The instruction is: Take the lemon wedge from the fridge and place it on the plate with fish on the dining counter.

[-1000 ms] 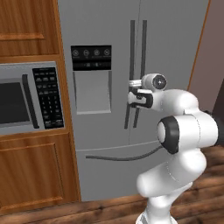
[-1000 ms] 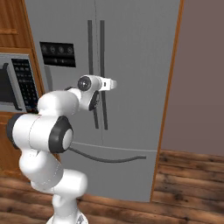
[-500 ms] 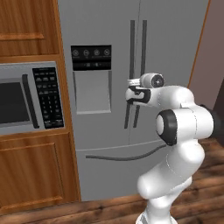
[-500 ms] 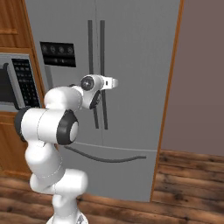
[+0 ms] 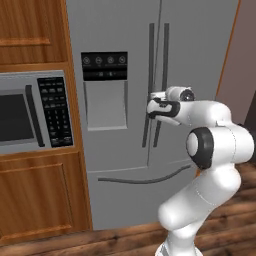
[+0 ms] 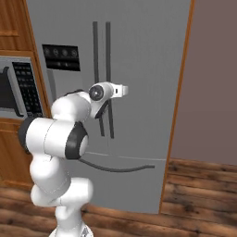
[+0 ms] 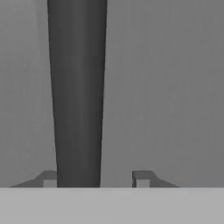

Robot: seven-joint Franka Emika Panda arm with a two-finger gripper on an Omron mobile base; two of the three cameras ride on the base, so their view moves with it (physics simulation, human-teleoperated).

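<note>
Pincer [image 7: 94, 179] at a dark bar handle [image 7: 78, 96], one finger on each side of it: left tip close against the bar, right tip [image 7: 142, 177] standing clear with a gap. Jaws part-way in, not clamped. Handle belongs to the grey fridge [image 5: 200, 50], right door slightly ajar, left door shut. Microwave [image 5: 30, 112] in wood cabinet left of the fridge.
</note>
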